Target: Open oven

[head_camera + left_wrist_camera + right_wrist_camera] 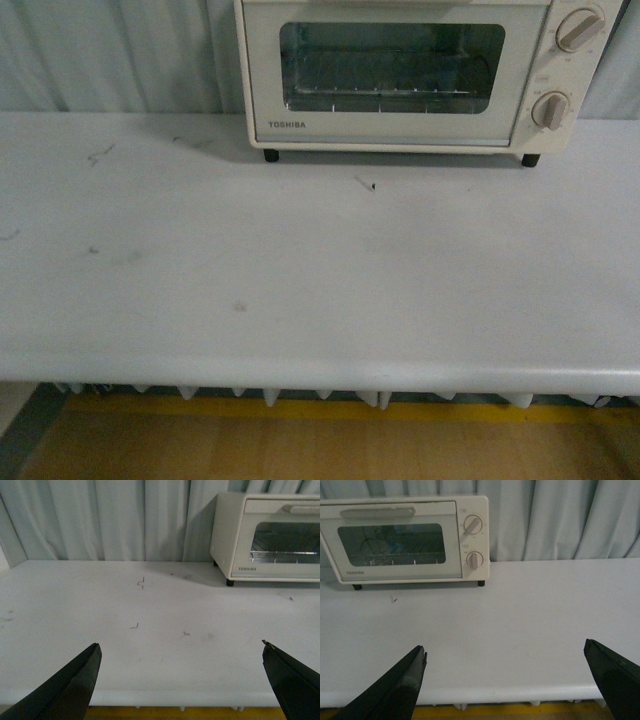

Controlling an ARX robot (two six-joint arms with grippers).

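**Jaws Held Wide Apart, Oven [400,128] Door Shut**

Jaws are spread wide on the left gripper [180,645], and only bare table [300,260] is seen between its dark fingers. The same wide spread is seen on the right gripper [505,646]. Both grippers are held well apart from the oven, on its front side, over the table's edge farthest from it. Neither gripper is caught in the front view.

The oven is set on the white table, with a pale curtain [120,520] hung just behind it. Its door is closed and upright. The bar handle [377,513] is seen along the door's upper edge, untouched. A wire rack [385,100] is visible through the glass window. Two beige knobs are stacked one above the other beside the door, on the oven's right end: the upper knob [472,525] and the lower knob [474,560]. A small dark speck [368,184] is seen on the table just in front of the oven.
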